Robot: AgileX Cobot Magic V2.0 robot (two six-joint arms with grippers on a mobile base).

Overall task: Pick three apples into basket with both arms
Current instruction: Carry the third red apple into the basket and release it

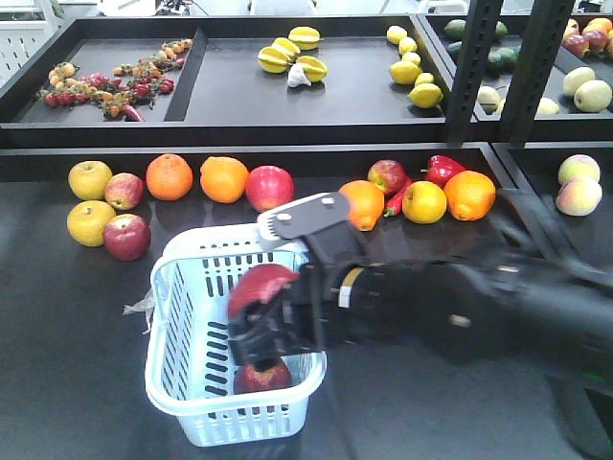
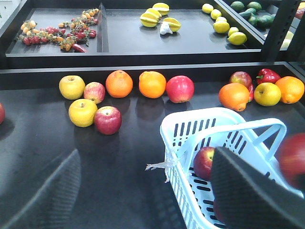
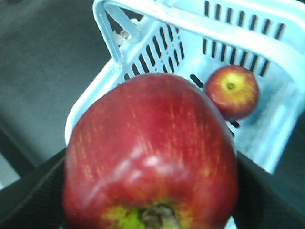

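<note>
- Red apple (image 1: 261,285) is pinched in the right tool (image 1: 263,321), over the basket (image 1: 172,383).
- Two more apples lie inside the basket, on its floor.
- Fourth red apple (image 2: 107,119) rests on the counter (image 2: 119,157), touching a yellow apple (image 2: 82,112).
- Left tool (image 2: 143,191): fingers spread, holding nothing.

glossy apple (image 3: 150,152); pale slotted plastic basket (image 1: 172,316); matt, seemingly textured jaws.

Pale blue slotted basket (image 1: 182,383) on dark table, two red apples (image 1: 261,376) inside, another apple (image 1: 261,288) gripped above it, fourth apple (image 1: 126,237) left on table
</note>
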